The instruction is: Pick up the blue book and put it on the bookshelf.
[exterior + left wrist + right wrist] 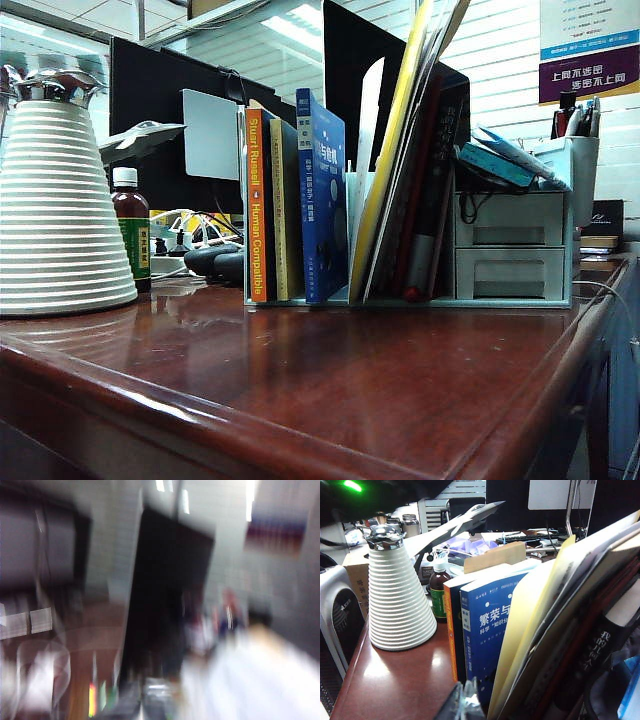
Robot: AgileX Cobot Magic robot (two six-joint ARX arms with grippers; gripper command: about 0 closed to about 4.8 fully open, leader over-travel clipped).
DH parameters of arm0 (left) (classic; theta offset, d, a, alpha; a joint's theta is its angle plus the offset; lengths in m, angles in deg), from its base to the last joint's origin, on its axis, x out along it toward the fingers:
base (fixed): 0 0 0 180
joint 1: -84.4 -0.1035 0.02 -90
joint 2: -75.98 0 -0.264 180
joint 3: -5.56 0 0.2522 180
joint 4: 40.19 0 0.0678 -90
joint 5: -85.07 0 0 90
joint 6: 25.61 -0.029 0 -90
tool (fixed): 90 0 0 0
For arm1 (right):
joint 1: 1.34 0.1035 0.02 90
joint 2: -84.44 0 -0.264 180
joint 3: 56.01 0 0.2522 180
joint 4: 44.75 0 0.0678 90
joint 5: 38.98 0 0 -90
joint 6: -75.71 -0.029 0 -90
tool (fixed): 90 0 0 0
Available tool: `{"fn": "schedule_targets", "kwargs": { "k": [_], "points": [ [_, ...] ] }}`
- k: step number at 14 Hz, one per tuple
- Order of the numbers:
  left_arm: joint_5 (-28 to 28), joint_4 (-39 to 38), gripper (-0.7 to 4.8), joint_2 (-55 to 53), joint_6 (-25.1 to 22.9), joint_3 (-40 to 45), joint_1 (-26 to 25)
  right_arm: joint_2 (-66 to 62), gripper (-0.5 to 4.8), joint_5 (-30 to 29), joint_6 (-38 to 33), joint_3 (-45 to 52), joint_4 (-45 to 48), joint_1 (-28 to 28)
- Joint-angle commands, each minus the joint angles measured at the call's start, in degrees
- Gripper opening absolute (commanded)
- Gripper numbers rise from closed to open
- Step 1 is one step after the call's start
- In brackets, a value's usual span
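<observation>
We see the blue book (322, 195) upright in the bookshelf (300, 296), between a yellow-tan book (284, 210) and slanted folders (400, 150). Our left wrist view is blurred; the left gripper reads nearly shut, holding nothing visible. The right gripper (466, 702) sits just before the book's spine; it reads shut.

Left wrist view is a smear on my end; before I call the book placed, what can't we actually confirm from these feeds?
- Left claw: the left wrist view is motion-blurred, and the exterior view shows no arm.
- Right claw: cut off by the right wrist view's edge; it reads shut.
- Blue book: upright in the bookshelf, its foot is visible on the shelf's base in the exterior view but cropped in the right wrist view.
</observation>
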Motion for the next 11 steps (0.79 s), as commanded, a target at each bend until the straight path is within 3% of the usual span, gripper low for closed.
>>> {"fn": "schedule_targets", "kwargs": {
  "k": [1,2,3,4,6,7,10,11],
  "points": [
    [-0.7,-16.6,0.48,3.1,5.1,4.4,5.2,0.4,-0.05,-0.1,-0.1,-0.2,2.5,0.0],
    [0.3,-15.0,0.48,3.1,5.2,7.7,7.3,0.6,-0.05,-0.1,-0.1,-0.2,2.7,0.0],
    [4.4,-5.7,0.49,2.7,5.4,15.2,9.4,0.9,-0.05,-0.1,-0.1,-0.2,3.0,0.0],
    [5.6,-3.2,0.65,2.1,6.4,17.6,9.3,0.9,-0.05,-0.1,-0.1,-0.2,3.1,0.0],
    [7.0,-3.4,2.3,0.3,7.9,18.3,8.8,1.0,-0.05,-0.3,-0.1,-0.2,3.1,0.0],
    [7.0,-3.1,2.56,-0.3,7.9,18.3,8.7,1.0,-0.05,-0.3,-0.1,-0.2,3.0,0.0],
    [8.1,3.7,2.39,-5.6,7.9,18.3,8.6,1.0,-0.05,-0.3,-0.3,-0.2,3.0,0.0],
    [10.9,5.3,2.38,-6.8,7.9,18.3,8.5,1.0,-0.05,-0.3,-0.8,-0.2,3.0,0.0]
  ]
}}
